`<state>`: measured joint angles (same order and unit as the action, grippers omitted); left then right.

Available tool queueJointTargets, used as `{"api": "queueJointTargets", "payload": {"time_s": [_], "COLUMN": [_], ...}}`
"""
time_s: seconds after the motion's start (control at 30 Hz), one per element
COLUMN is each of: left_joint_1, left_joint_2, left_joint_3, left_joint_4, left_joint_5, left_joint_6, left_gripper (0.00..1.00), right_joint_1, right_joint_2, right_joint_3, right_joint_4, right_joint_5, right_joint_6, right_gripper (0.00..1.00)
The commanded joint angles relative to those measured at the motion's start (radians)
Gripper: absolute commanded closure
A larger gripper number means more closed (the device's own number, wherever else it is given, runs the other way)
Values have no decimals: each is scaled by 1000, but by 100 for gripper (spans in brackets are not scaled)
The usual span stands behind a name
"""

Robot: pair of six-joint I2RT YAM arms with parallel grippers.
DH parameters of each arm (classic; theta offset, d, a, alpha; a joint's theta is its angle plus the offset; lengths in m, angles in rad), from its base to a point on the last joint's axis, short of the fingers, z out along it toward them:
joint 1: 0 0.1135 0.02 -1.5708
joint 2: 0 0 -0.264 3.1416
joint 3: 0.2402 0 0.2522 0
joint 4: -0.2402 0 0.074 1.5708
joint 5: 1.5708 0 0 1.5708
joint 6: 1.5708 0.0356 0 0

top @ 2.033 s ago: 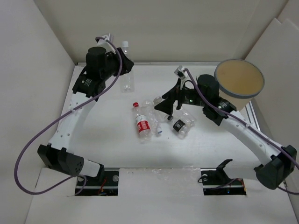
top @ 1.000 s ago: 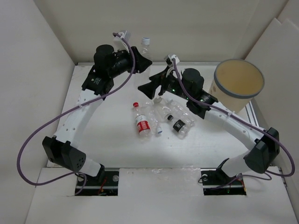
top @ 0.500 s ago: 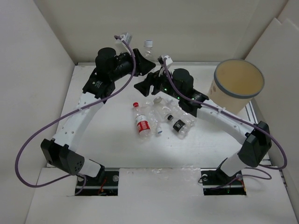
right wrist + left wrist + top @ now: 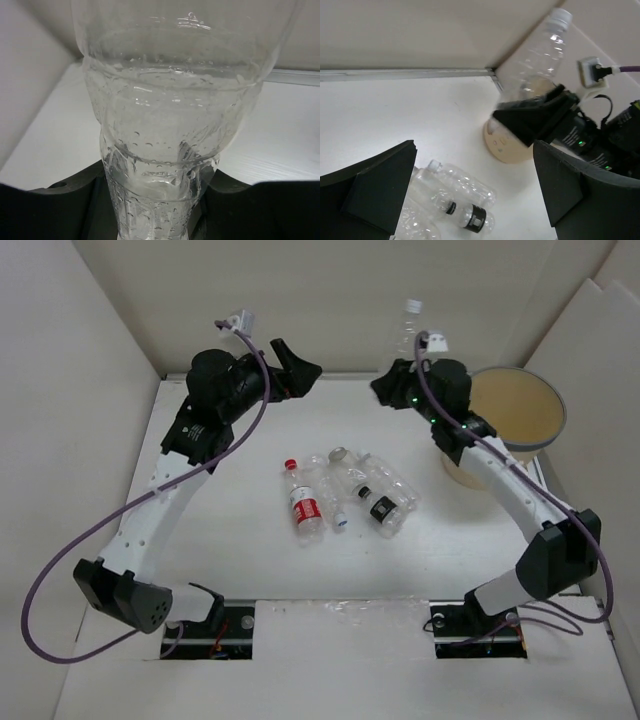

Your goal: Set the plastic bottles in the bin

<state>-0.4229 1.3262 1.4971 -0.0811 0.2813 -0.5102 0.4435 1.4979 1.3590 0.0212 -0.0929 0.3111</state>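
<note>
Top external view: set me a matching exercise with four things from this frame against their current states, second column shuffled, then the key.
Things
1. raised clear bottle
2. red-capped bottle
3. left gripper
4. bin

States
A. open, holding nothing
B. standing upright at the right side
C. lying on the table
D. clamped cap-up in the right gripper

Pairs: 1-D, 2-C, 3-A, 4-B

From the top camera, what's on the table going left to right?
red-capped bottle → black-label bottle → bin. The clear bottle in the right gripper is off the table, so it's skipped.
</note>
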Motion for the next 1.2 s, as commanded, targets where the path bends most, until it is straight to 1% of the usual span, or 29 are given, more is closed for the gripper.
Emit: {"api": "queueJointTargets", "payload": {"time_s": [0.0,0.03,0.07,0.13,0.27,0.3,0.37,0.43,0.47,0.5,0.53,0.57,0.7,0.83,0.87,0.93,0.97,1.0,1.17], "left_joint_1": [10,10,10,10,10,10,10,-11,-11,-22,-36,-36,-57,-115,-128,-155,-165,-165,-174], "left_joint_2": [-39,-39,-27,1,27,40,51,51,51,63,73,73,113,139,139,139,139,148,206], "left_joint_3": [-21,-34,-49,-93,-152,-162,-195,-208,-209,-221,-221,-221,-241,-250,-250,-271,-282,-282,-304], "left_joint_4": [-46,-55,-55,-55,-65,-65,-65,-65,-65,-65,-65,-75,-126,-222,-242,-284,-301,-313,-373], "left_joint_5": [-168,-204,-214,-247,-258,-258,-246,-257,-269,-278,-278,-289,-315,-396,-439,-473,-519,-533,-570], "left_joint_6": [4,4,-8,-23,-44,-44,-57,-57,-66,-67,-76,-76,-105,-143,-175,-204,-223,-240,-306], "left_gripper": [0,0,0,0,0,0,0,0,0,0,0,0,0,0,0,0,0,0,0], "right_joint_1": [-152,-185,-251,-336,-428,-474,-512,-554,-563,-563,-578,-588,-588,-588,-588,-563,-554,-539,-467], "right_joint_2": [-76,-76,-76,-85,-131,-140,-162,-162,-162,-162,-162,-162,-162,-205,-215,-241,-242,-251,-274], "right_joint_3": [57,57,57,57,3,-6,-6,3,12,12,21,22,45,68,68,68,78,78,63], "right_joint_4": [-140,-159,-174,-208,-219,-219,-219,-233,-245,-276,-285,-296,-352,-398,-399,-409,-420,-420,-429], "right_joint_5": [105,114,114,96,107,95,94,94,94,111,131,143,171,212,213,246,246,234,173], "right_joint_6": [-66,-66,-66,-66,-44,-44,-34,-33,-33,-33,-33,-33,-33,-33,-33,-33,-33,-43,-52], "right_gripper": [92,92,92,91,91,91,91,87,82,70,2,0,0,0,0,0,0,0,0]}}
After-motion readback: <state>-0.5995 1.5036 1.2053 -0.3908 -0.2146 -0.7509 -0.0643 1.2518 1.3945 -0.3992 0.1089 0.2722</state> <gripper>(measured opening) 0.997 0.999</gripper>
